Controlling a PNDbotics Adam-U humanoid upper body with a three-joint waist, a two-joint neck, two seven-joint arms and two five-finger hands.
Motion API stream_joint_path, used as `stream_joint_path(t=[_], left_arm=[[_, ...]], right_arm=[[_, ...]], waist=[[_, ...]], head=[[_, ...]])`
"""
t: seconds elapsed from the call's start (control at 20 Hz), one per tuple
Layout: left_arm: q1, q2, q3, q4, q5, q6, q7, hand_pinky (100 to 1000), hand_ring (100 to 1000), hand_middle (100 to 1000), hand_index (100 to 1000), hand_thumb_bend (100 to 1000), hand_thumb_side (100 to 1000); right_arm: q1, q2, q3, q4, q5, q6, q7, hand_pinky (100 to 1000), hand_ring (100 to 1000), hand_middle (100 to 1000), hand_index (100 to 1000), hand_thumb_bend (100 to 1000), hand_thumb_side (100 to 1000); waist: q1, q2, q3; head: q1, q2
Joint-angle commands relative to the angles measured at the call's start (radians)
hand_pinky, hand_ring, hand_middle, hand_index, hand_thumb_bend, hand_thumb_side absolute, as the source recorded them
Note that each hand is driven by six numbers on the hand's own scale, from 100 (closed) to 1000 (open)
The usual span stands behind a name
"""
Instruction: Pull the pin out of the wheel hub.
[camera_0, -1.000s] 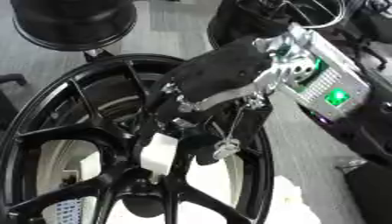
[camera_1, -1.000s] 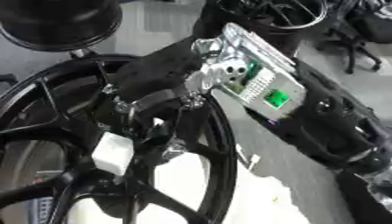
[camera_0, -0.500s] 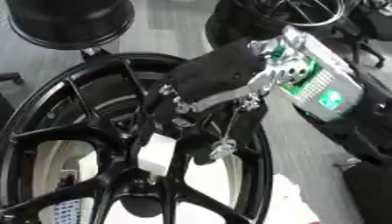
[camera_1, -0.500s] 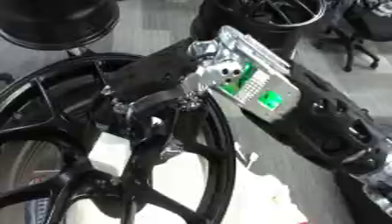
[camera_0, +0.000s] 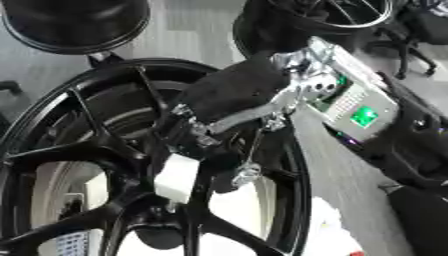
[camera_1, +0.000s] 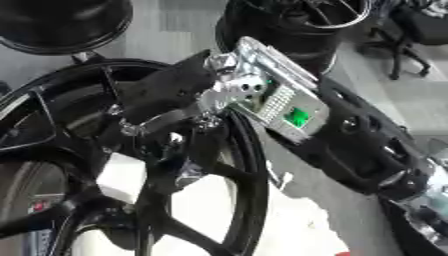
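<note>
A large black spoked wheel (camera_0: 61, 150) fills the left of both views, its spokes meeting at the hub (camera_0: 162, 220) near the bottom. A white block-shaped pin (camera_0: 175, 177) stands just above the hub. My right hand (camera_0: 232, 95), black with silver fingers (camera_0: 194, 134), comes in from the upper right on a forearm with a lit green panel (camera_0: 363, 116). Its fingers curl down over the top of the white pin, with the thumb (camera_0: 247, 172) on the pin's right side. My left hand shows in no view.
A black tyre (camera_0: 74, 22) sits at the top left and another dark rim (camera_0: 332, 15) at the top middle. An office chair (camera_1: 416, 35) is at the far right. White sheeting (camera_1: 297, 225) lies under the wheel's right side.
The whole picture has shifted a little. The right hand stays curled over the white pin above the hub, in nearly the same place.
</note>
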Motion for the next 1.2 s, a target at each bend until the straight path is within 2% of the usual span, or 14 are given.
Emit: stream_joint_path(t=[0.05,0.3,0.4,0.65,0.9,1.2], left_arm=[[-0.004,0.007,0.012,-0.002,0.007,-0.002,0.007,821,710,569,817,100,694],[-0.004,0.006,0.012,0.004,0.005,-0.001,0.005,821,710,569,816,100,696],[-0.004,0.005,0.012,0.006,0.005,-0.001,0.004,821,709,569,817,100,697],[-0.003,0.001,0.012,0.008,0.005,-0.001,0.003,821,695,569,816,100,700],[-0.003,0.0,0.012,0.012,0.005,0.0,0.002,821,695,569,816,100,703],[-0.002,0.001,0.014,0.015,0.005,0.003,0.002,821,695,569,816,100,703]], right_arm=[[-0.009,-0.009,-0.004,-0.004,-0.009,-0.031,0.037,893,834,758,847,358,100],[-0.007,-0.01,-0.008,-0.003,-0.025,-0.027,0.034,871,774,691,810,302,100],[-0.004,-0.01,-0.008,0.003,-0.028,-0.026,0.032,869,772,695,816,325,100],[0.004,-0.006,-0.009,0.02,-0.028,-0.036,0.022,857,744,639,786,286,100],[0.008,-0.005,-0.017,0.035,-0.049,-0.022,-0.035,823,663,490,661,101,100],[0.005,-0.012,-0.015,0.019,-0.102,0.016,-0.114,779,569,310,493,100,120]], waist=[[0.006,-0.015,0.001],[0.006,-0.011,0.003],[0.006,-0.009,0.005],[0.006,-0.005,0.009],[0.004,-0.006,0.007],[0.002,-0.009,0.007]], head=[[-0.002,-0.014],[-0.003,-0.015],[-0.003,-0.017],[-0.004,-0.019],[-0.003,-0.018],[-0.003,-0.016]])
